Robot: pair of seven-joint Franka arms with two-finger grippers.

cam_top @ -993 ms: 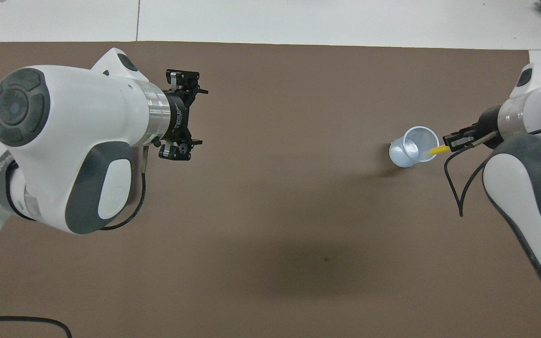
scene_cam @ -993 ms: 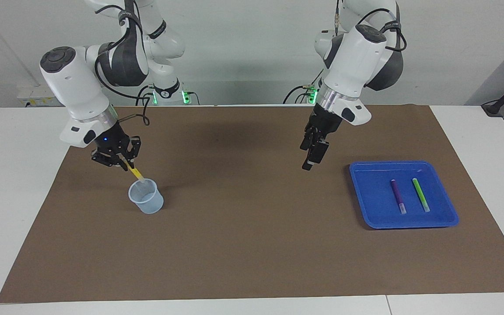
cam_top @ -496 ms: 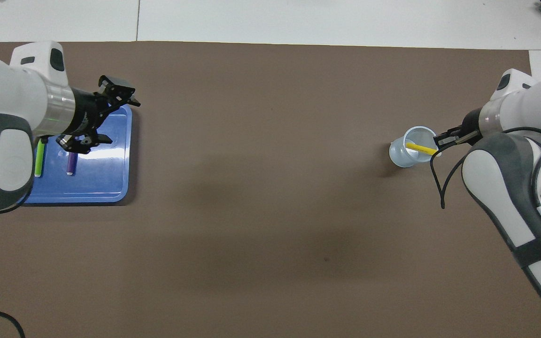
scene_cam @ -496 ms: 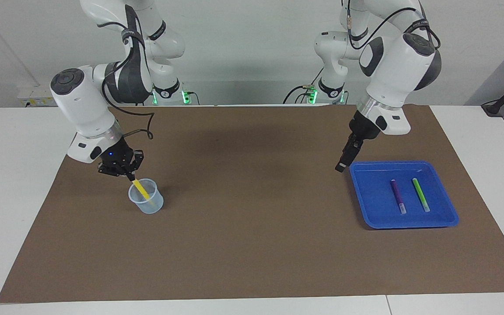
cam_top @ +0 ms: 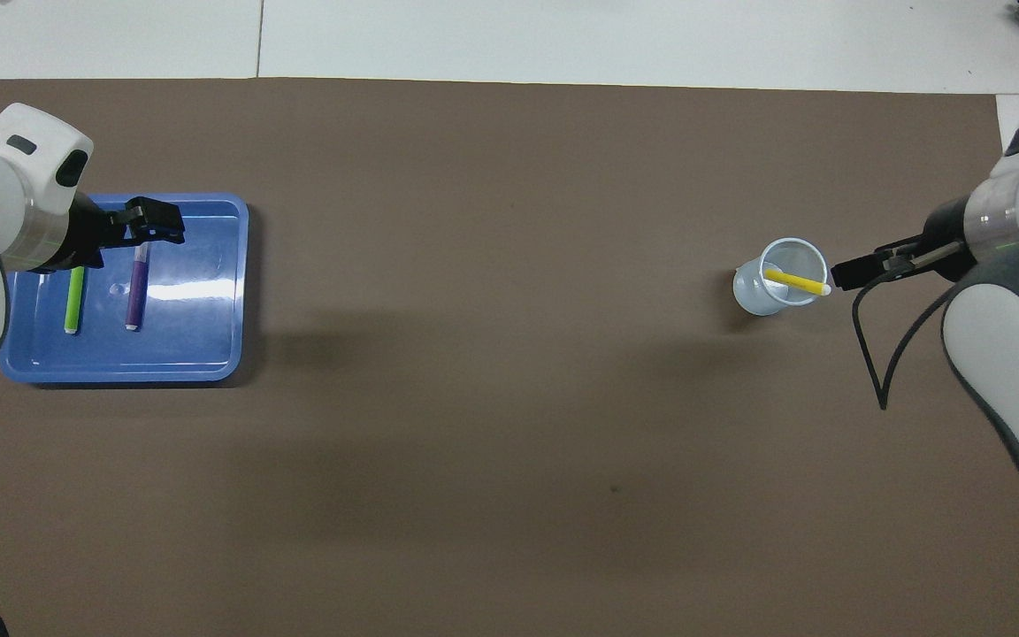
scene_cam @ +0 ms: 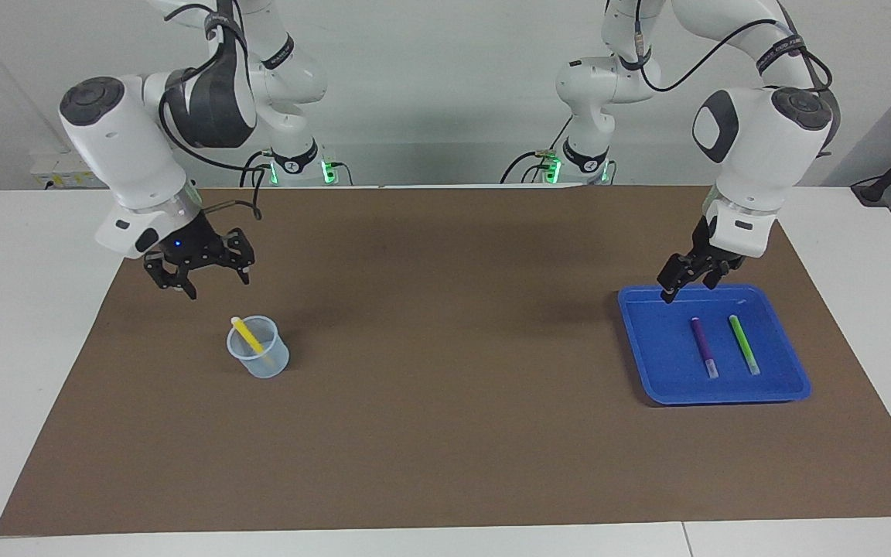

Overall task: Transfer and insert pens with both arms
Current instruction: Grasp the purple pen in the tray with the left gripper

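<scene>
The yellow pen (scene_cam: 247,335) leans inside a clear plastic cup (scene_cam: 258,360) at the right arm's end of the brown mat; both show in the overhead view, the pen (cam_top: 794,282) and the cup (cam_top: 775,283). My right gripper (scene_cam: 217,285) is open and empty, raised beside the cup, and shows in the overhead view (cam_top: 844,272). The purple pen (scene_cam: 703,346) and green pen (scene_cam: 743,344) lie side by side in a blue tray (scene_cam: 654,348). My left gripper (scene_cam: 689,288) is open and empty over the tray, above the purple pen's end (cam_top: 134,292).
The brown mat (scene_cam: 445,402) covers most of the white table. The blue tray (cam_top: 200,301) sits at the left arm's end of it, with the green pen (cam_top: 74,301) in it. A black cable (cam_top: 868,354) loops from the right wrist.
My right gripper let go of the yellow pen, which now leans in the cup, and drew up and back. My left gripper swung from mid-table to over the tray.
</scene>
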